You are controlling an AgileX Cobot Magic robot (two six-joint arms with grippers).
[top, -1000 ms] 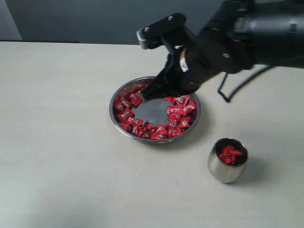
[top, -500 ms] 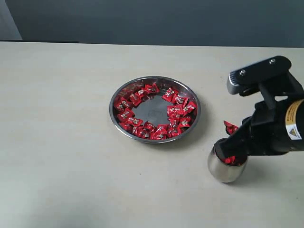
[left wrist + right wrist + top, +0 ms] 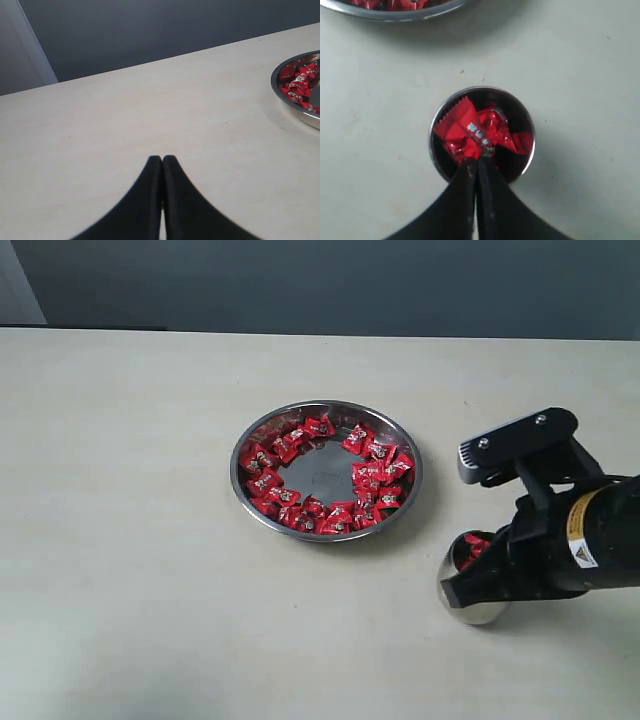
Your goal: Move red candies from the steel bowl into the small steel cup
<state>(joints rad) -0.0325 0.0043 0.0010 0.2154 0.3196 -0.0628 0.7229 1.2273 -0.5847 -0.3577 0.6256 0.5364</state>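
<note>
Lab-like setup: bare pale table (image 3: 120, 540), blank grey wall (image 3: 300, 280).

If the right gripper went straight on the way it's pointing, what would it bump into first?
Probably the red candies piled in the cup, right under the gripper; depth is unclear.

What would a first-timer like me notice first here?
Bright red candies ringing the wide steel bowl mid-table catch the eye first. Right of it, the black right gripper pinches one candy over the small steel cup, which already holds a few.
</note>
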